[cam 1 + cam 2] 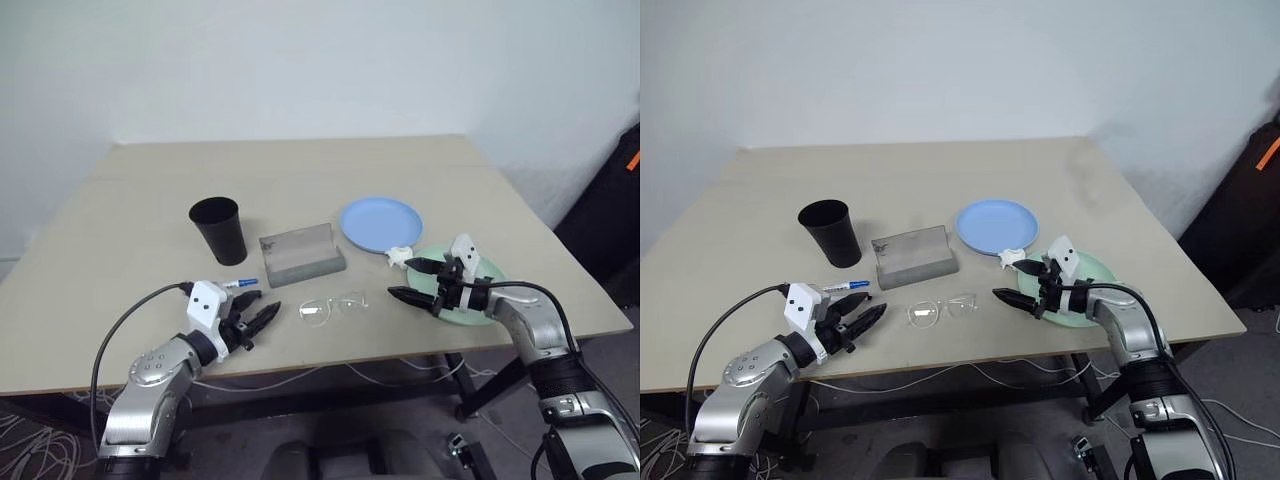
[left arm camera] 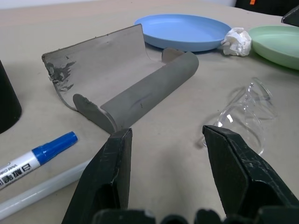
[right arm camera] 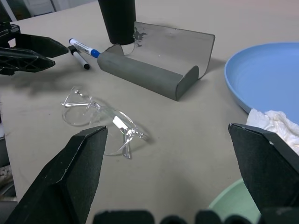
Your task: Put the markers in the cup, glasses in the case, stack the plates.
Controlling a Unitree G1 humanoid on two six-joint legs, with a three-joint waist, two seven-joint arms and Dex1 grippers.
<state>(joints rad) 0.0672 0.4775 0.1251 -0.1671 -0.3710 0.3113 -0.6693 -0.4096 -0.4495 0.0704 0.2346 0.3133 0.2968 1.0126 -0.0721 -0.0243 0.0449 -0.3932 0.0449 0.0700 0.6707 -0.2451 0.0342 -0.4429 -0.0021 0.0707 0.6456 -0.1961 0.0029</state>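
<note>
Plain pale wall behind a beige worktop [image 1: 300,165]; left claw [image 1: 262,318] empty with fingers partly spread, the blue-capped marker [image 1: 240,283] just beyond it, cup [image 1: 219,229] further beyond, open case [image 1: 301,254] and glasses [image 1: 333,305] between it and the right claw [image 1: 415,281], likely staged for the glasses. Right claw spread wide and empty above the green plate [image 1: 490,270], blue plate [image 1: 381,223] just beyond, unstacked. Second marker's cap barely legible beside the first; a white crumpled scrap [image 1: 399,256] remains unidentifiable.
</note>
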